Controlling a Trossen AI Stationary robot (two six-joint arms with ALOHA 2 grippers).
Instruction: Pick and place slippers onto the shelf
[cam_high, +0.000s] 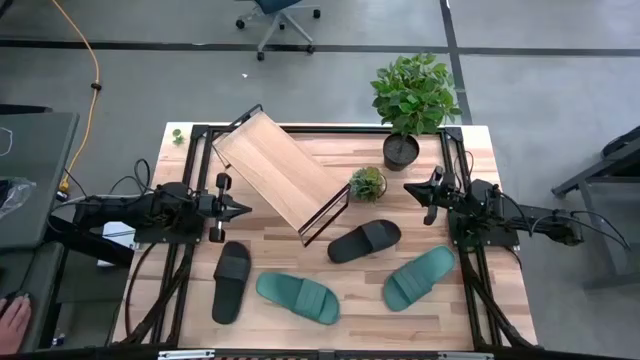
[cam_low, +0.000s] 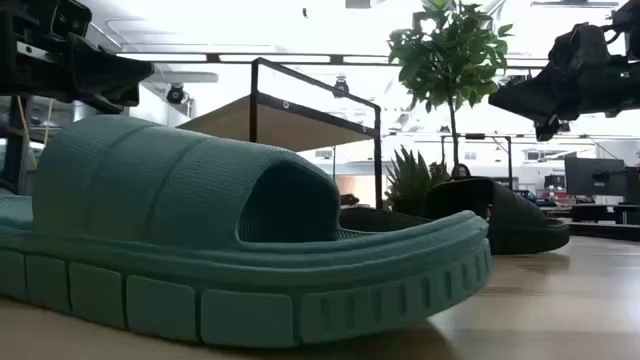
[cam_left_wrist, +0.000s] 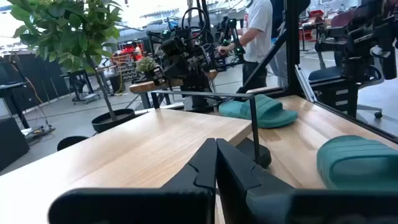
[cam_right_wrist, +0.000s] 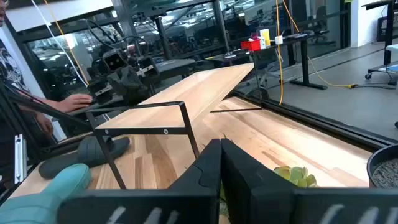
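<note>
On the wooden surface (cam_high: 440, 310) we see four slippers (cam_high: 297, 297) from above, while wrist views show both tools (cam_left_wrist: 216, 163) (cam_right_wrist: 221, 163) pressed together, empty.

The butcher-block tabletop (cam_high: 470, 300) carries the slanted shelf (cam_high: 275, 165), two potted plants (cam_high: 410, 100) and four slippers: a black one (cam_high: 232, 281) just below the left fingers (cam_high: 240, 208), another black (cam_high: 364, 240), two teal (cam_high: 298, 297).
</note>
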